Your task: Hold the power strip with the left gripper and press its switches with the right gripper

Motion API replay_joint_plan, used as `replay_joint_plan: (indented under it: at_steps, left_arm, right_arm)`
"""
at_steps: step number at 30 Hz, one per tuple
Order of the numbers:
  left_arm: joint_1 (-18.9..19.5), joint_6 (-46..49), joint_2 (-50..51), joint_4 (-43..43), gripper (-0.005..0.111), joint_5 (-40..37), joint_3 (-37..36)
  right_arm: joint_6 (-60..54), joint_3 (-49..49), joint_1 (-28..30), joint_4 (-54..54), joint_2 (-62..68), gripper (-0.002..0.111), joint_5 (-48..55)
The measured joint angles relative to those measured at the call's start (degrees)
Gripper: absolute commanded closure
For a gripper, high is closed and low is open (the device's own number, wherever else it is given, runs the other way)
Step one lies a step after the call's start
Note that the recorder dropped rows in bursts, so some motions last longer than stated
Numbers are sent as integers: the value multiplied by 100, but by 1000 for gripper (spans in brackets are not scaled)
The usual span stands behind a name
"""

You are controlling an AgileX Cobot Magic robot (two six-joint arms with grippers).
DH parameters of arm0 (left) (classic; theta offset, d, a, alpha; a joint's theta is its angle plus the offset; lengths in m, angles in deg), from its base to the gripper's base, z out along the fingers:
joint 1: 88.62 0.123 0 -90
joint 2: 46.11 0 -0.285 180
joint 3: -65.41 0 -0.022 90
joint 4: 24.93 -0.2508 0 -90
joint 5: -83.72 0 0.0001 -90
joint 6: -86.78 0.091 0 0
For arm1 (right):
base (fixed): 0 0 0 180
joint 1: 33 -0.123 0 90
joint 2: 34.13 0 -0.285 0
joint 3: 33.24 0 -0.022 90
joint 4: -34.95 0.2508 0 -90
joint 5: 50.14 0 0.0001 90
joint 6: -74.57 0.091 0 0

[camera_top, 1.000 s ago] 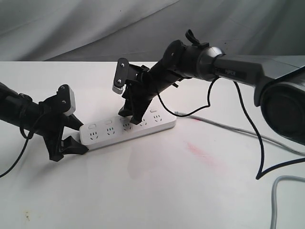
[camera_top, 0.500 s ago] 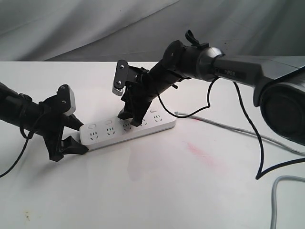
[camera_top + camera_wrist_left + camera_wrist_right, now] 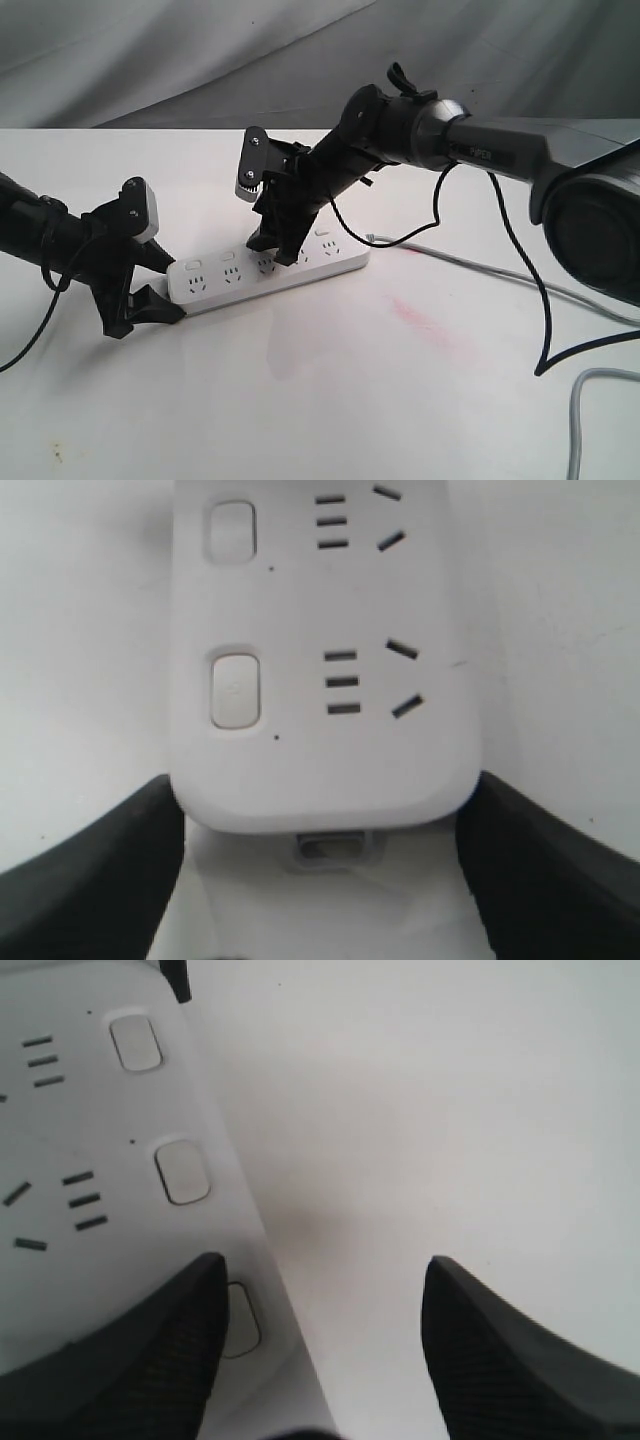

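Change since a second ago: my left end effector (image 3: 165,288) sits where it was. The right end effector (image 3: 272,250) has barely moved. The power strip (image 3: 235,283) has not shifted.
Left end effector: clenched on the strip's rounded left end, with one finger (image 3: 100,870) against each side of it, as my left wrist view shows.
Strip, place: flat on the white table (image 3: 380,400), left of centre, socket face up.
Strip, long axis: runs left to right in the exterior view, with the right end angled a little toward the back. The held end points left.
Row of switches (image 3: 235,690): along the far long edge, one beside each socket group.
Right end effector: released, jaws partly open, tips down over the middle of the strip. In my right wrist view one finger (image 3: 130,1360) lies over the strip's edge and half hides a switch, and the other is over bare table. I cannot tell whether it touches.
Writing: small white lettering (image 3: 485,154) on the right arm looks like "PIPER", but it is too small for me to be sure.
Grey cord (image 3: 470,262): leaves the strip's right end and trails off right across the table.
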Motion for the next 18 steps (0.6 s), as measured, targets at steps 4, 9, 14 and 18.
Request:
replay_joint_plan:
  at_steps: [4, 9, 14, 18]
  left_arm:
    - [0, 0, 0, 0, 47, 0, 0]
    - [0, 0, 0, 0, 47, 0, 0]
    - [0, 0, 0, 0, 47, 0, 0]
    - [0, 0, 0, 0, 47, 0, 0]
  right_arm:
    - [0, -11, 0, 78, 33, 54, 0]
    - [0, -19, 0, 169, 81, 54, -28]
    - [0, -35, 0, 217, 118, 54, -16]
    - [0, -48, 15, 217, 128, 54, -16]
